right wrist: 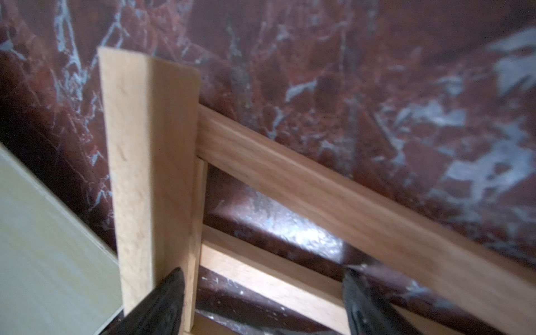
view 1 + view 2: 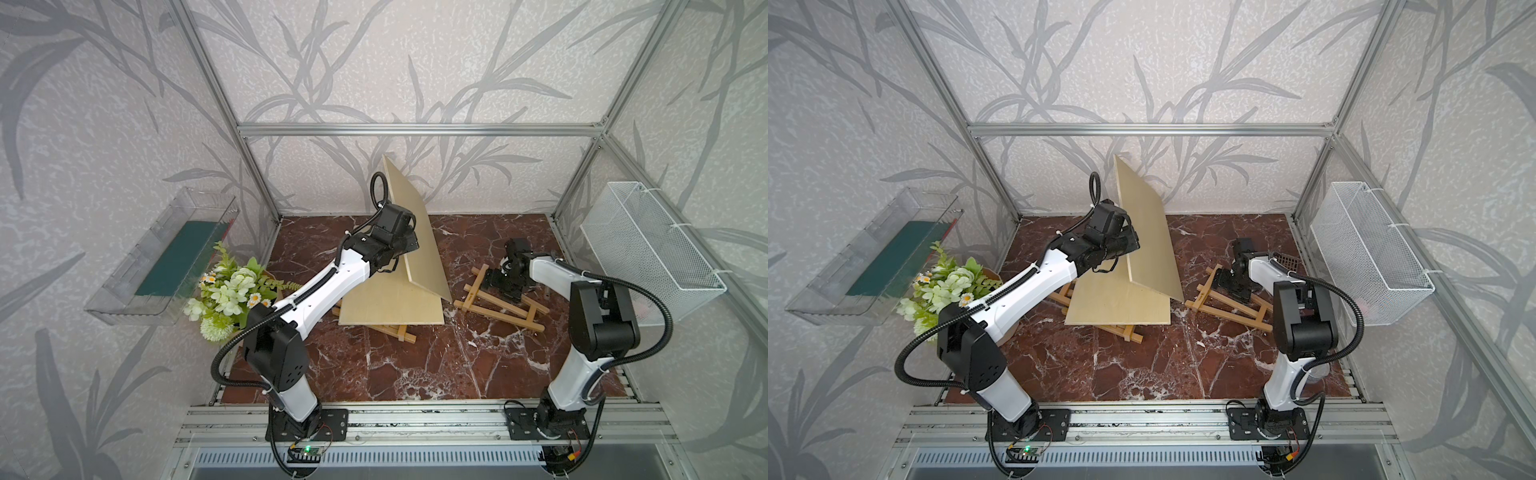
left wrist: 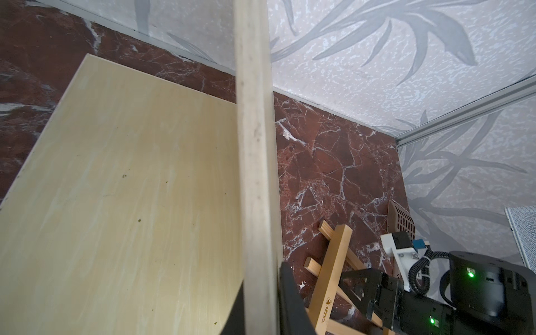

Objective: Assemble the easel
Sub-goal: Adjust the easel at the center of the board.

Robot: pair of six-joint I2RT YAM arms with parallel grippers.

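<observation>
Your left pincer is clamped on the raised board, tilted up at the centre of the worktop. It looks like thin, stiff, light ply, so hold it near the edge. Your right pincer hangs open over the easel frame, lying flat on the right; take a slat.

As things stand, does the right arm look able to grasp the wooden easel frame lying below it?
Probably yes. The right gripper is open just above the easel frame, a slat lies between its fingers, and nothing covers the frame there. The tilted board stands off to one side.
</observation>
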